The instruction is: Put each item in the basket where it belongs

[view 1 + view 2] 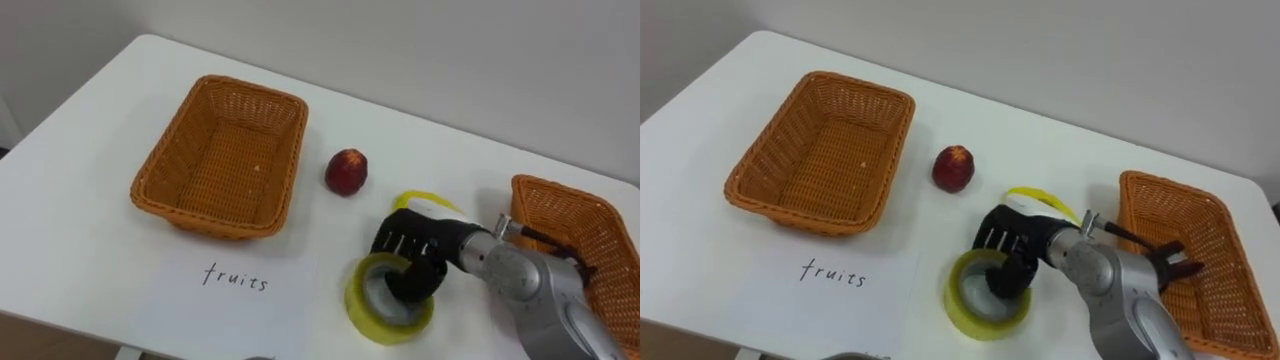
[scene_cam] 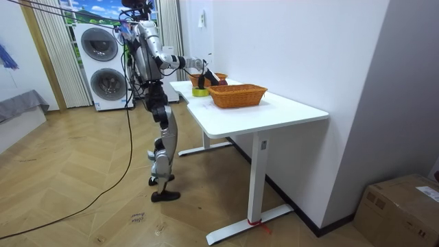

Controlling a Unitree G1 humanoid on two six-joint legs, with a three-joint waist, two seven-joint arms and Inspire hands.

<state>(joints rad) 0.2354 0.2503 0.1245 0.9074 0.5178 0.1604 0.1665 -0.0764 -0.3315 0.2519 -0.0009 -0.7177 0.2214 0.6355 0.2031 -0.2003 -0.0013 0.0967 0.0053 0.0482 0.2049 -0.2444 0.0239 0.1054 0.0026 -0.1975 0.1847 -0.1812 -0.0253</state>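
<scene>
The yellow tape roll lies flat on the white tabletop. The right robot hand has its fingers curled over the roll's rim and into its hole, not yet holding it tight. A red fruit sits behind the tape roll, and a paper label lies left of it. One basket stands further left and another basket to its right.

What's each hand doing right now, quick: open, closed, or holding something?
Right hand: still closing on the yellow tape roll, fingers curled into its hole.
Left hand: cannot be told.
</scene>
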